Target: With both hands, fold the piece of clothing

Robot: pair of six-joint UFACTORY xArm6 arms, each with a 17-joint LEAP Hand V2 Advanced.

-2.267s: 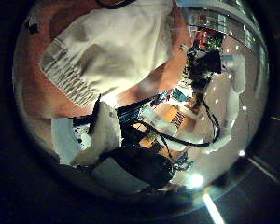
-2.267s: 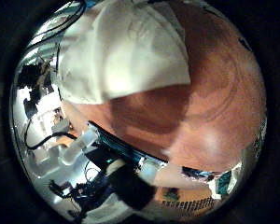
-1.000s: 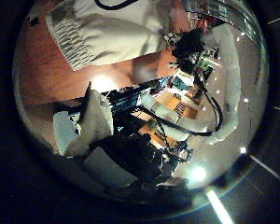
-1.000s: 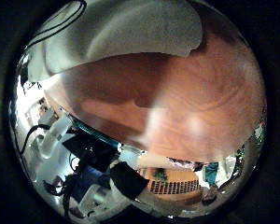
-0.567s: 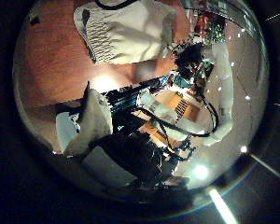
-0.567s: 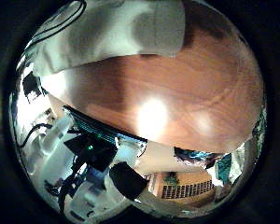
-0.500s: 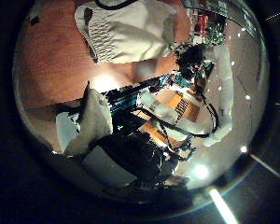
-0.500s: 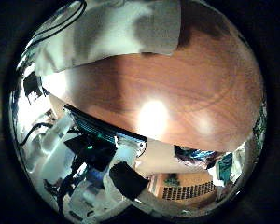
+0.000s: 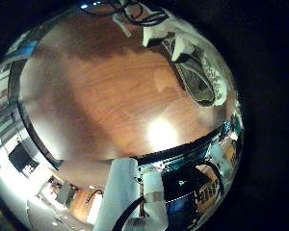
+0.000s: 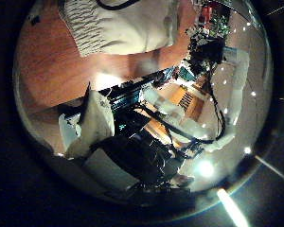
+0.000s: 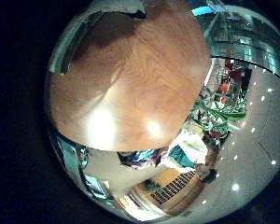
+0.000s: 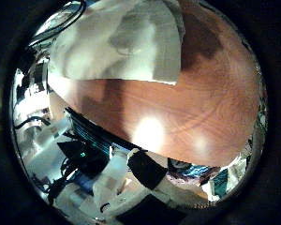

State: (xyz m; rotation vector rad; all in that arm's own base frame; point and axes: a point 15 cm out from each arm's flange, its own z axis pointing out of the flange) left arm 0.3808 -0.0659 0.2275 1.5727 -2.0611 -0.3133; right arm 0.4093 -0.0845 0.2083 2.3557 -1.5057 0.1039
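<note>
white garment (image 12: 122, 42) was bunched up over the wooden surface (image 12: 187, 103), both palm cameras had pulled further back, couldn't tell either hand's finger state

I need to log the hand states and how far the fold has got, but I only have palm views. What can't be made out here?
- Hand poses: no palm view shows its own fingers clearly, so open or shut is unreadable.
- The white garment: cut off by the edge in the right thumb side view, and likewise in the left thumb side view, so its fold state is unclear.
- The wooden table: its full extent is cut off.
</note>
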